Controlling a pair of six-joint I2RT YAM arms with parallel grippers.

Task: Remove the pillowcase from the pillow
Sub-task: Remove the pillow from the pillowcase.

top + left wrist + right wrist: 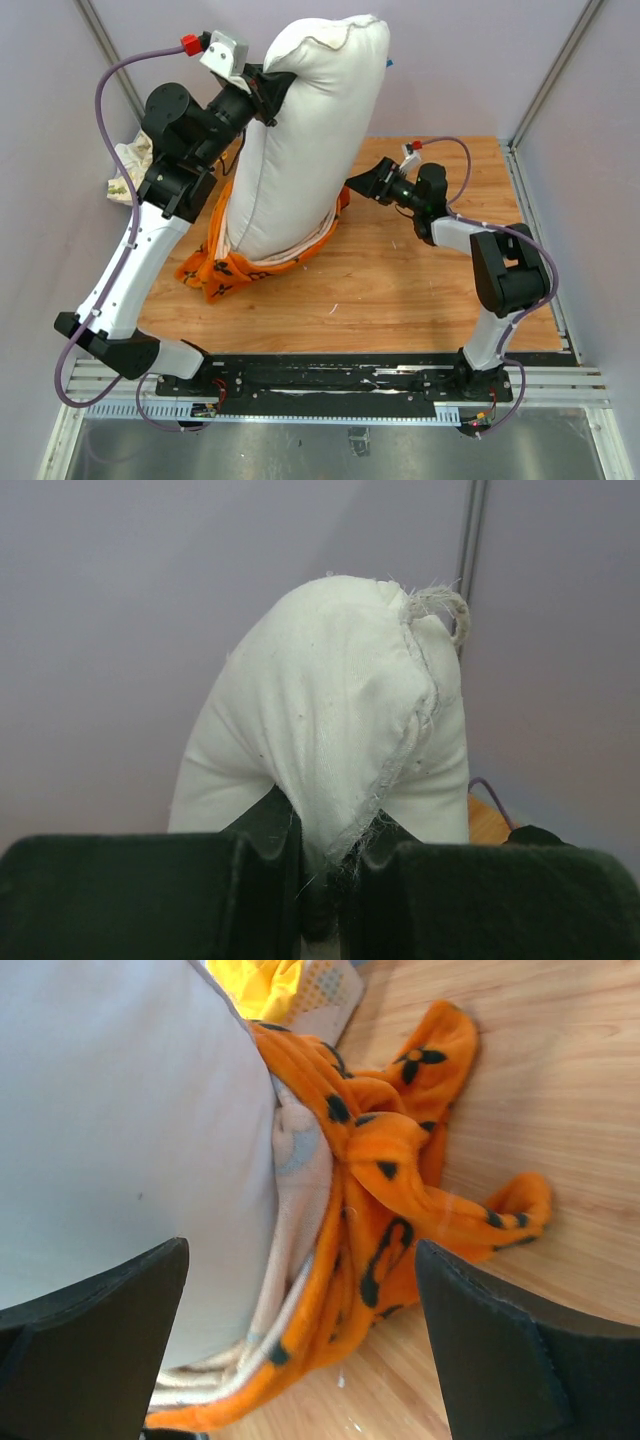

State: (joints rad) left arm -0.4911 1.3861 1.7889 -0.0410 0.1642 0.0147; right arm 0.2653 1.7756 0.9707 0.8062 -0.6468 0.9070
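Pinching corner of plump white pillow in L gripper; R gripper wide open, empty. Next: lift straight, pin orange black-motif fabric pillowcase down.

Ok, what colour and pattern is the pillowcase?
The pillowcase is bright orange with black flower-like motifs, clearest in the right wrist view.

Pillowcase on wooden table

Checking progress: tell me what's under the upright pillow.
The pillowcase lies bunched around the pillow's base on the table, its pale lining showing. What lies directly beneath the pillow is covered.
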